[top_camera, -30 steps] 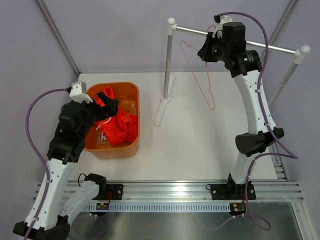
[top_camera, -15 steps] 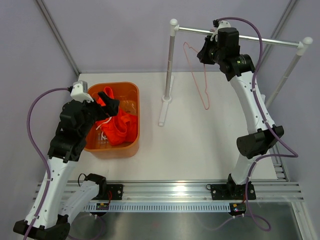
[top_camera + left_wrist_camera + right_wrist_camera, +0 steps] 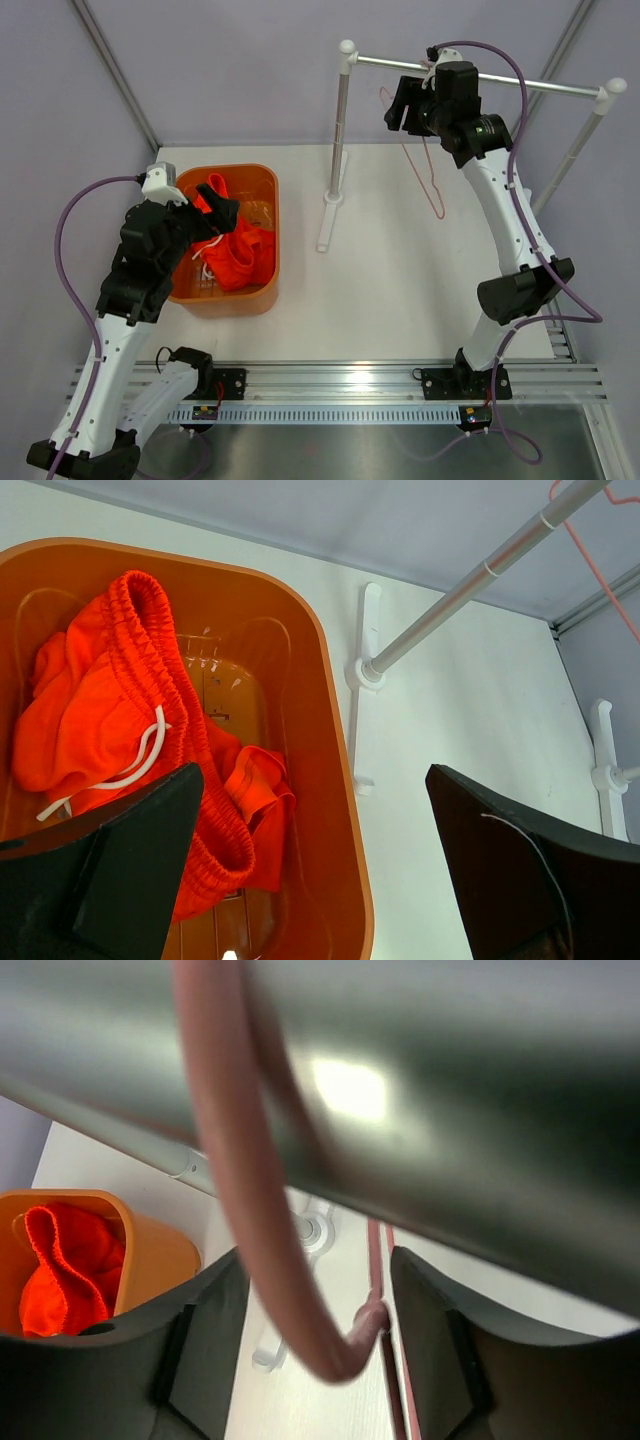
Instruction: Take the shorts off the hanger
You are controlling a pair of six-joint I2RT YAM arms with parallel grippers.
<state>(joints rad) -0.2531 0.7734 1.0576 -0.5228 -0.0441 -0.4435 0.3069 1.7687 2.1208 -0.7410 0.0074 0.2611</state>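
Shorts (image 3: 110, 710) lie bunched in orange basket (image 3: 338, 780), off the hanger (image 3: 225, 1180). Left gripper (image 3: 312, 810) sits above the basket, jaws wide apart, holding nothing. Right gripper (image 3: 318, 1300) is up at silver rail (image 3: 450, 1090), jaws partly apart with the hanger hook between them (finger contact not discernible).

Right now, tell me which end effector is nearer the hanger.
Right. The right end effector is at the hanger by the rail; the left end effector sits over the basket.
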